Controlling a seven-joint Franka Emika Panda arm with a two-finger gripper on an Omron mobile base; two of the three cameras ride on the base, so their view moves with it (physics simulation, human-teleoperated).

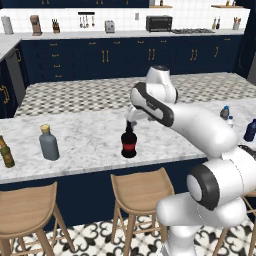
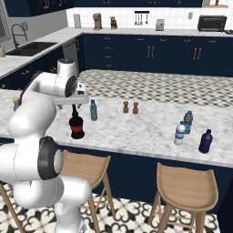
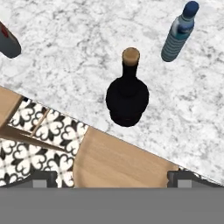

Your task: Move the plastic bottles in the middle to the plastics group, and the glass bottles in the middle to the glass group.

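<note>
No legible text anywhere. The black bottle [image 1: 129, 144] carries a red label, too small and blurred to read in either base view; from the hand view the label is hidden under its belly. The clear bottle [image 2: 180, 134], at about 3 o'clock on the table [image 2: 145, 129] in the right base view, has a blue label with no readable print. The teal bottle [image 3: 177, 36] shows only fine ribbing, no lettering.
</note>
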